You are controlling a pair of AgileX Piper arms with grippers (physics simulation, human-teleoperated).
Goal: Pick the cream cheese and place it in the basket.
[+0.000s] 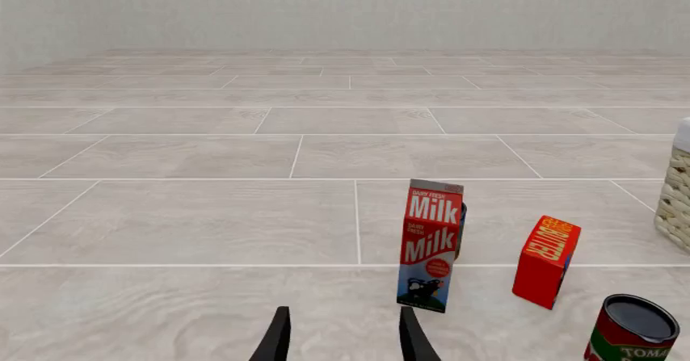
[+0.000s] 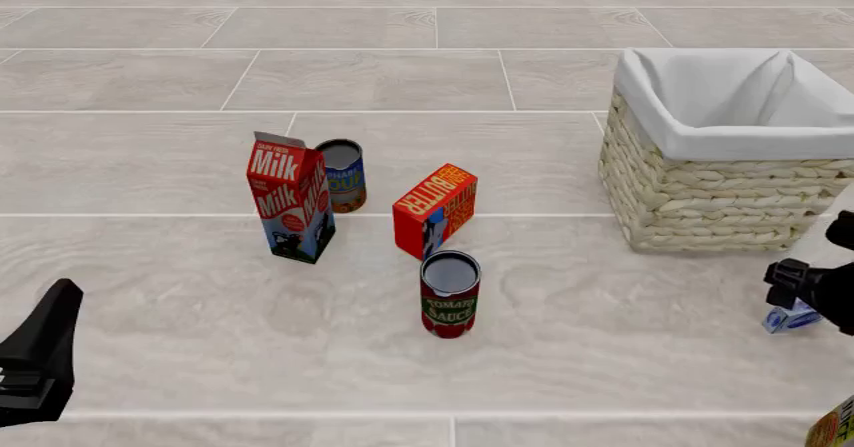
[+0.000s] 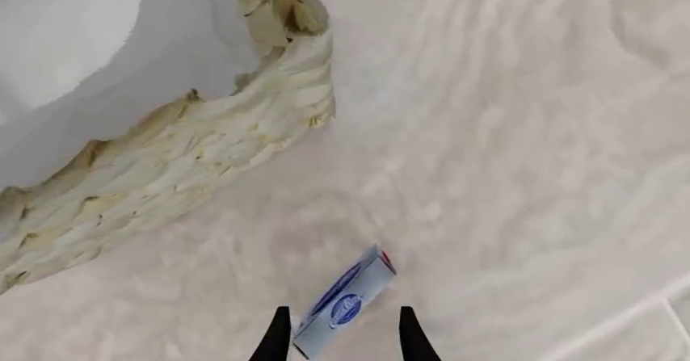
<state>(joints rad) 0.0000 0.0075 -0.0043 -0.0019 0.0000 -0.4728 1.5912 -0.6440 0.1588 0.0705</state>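
The cream cheese [image 3: 342, 303], a small flat blue and white box, lies on the floor between the open fingers of my right gripper [image 3: 344, 311]. The fingers stand on either side of it without pressing on it. In the front view the cream cheese [image 2: 790, 318] peeks out under my right gripper [image 2: 798, 289] at the right edge, just in front of the basket. The basket [image 2: 694, 182], woven wicker with a white cloth lining, stands at the back right and also shows in the right wrist view [image 3: 183, 159]. My left gripper [image 2: 54, 322] is open and empty at the near left.
A milk carton [image 2: 291, 199], a blue can [image 2: 343, 175] behind it, an orange-red butter box [image 2: 435, 207] and a tomato sauce can [image 2: 450, 294] stand mid-floor. The left wrist view shows the milk carton [image 1: 431, 244], the butter box [image 1: 547, 260] and the tomato sauce can [image 1: 634, 329]. An orange object [image 2: 834, 429] sits at the near right corner.
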